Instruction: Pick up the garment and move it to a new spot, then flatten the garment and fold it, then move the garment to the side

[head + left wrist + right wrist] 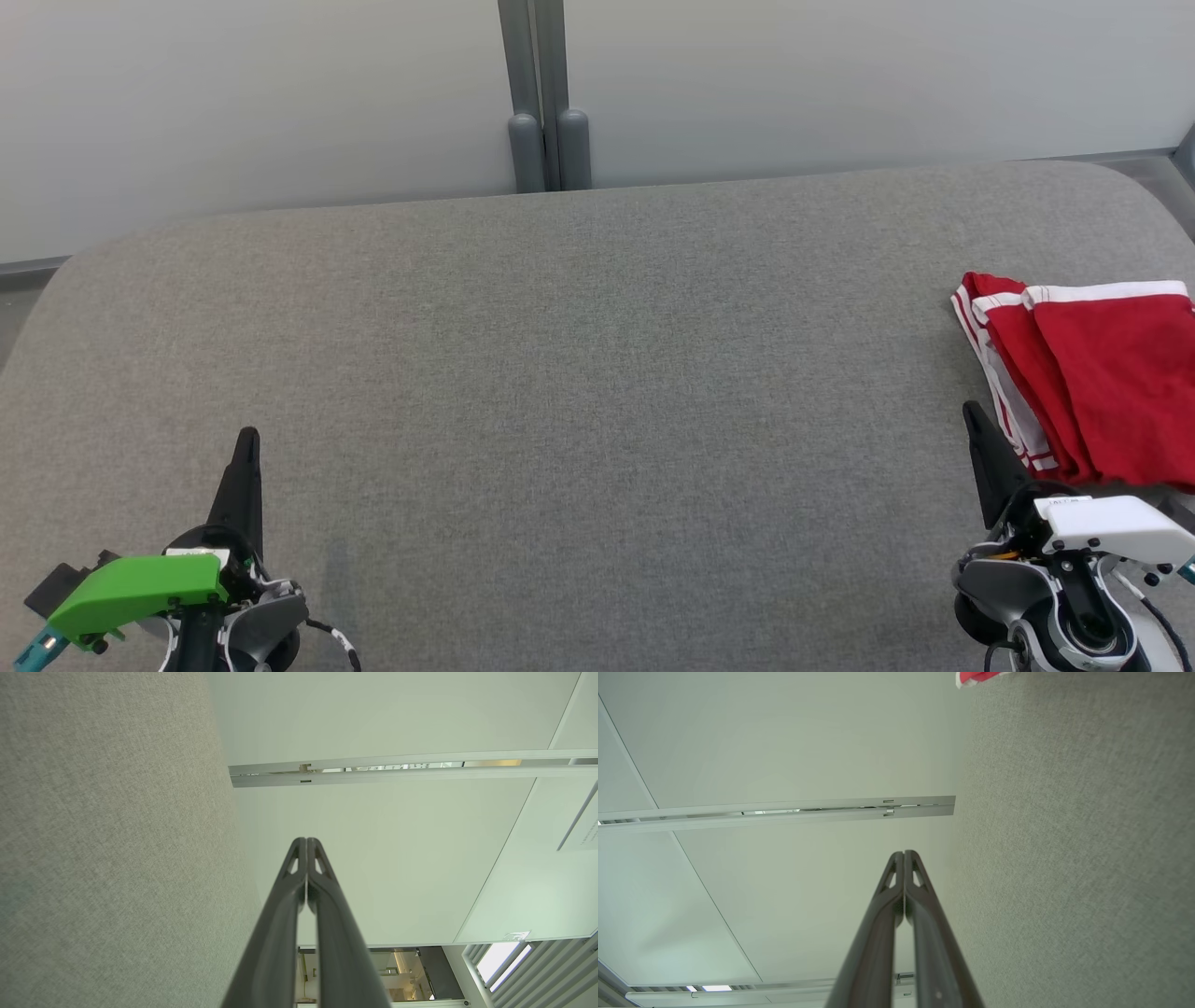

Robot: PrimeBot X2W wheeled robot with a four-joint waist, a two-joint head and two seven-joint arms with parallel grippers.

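The garment is red with white stripes and lies folded at the right edge of the grey fabric surface. A corner of the garment peeks in at the top of the right wrist view. My right gripper is shut and empty, its tip just left of the garment's near edge; in its wrist view the right gripper has its fingers pressed together. My left gripper is shut and empty at the lower left, far from the garment. Its wrist view shows the left gripper closed tip to tip.
Pale wall panels with a grey post stand behind the surface's far edge. The surface has rounded corners; its far left corner drops to the floor.
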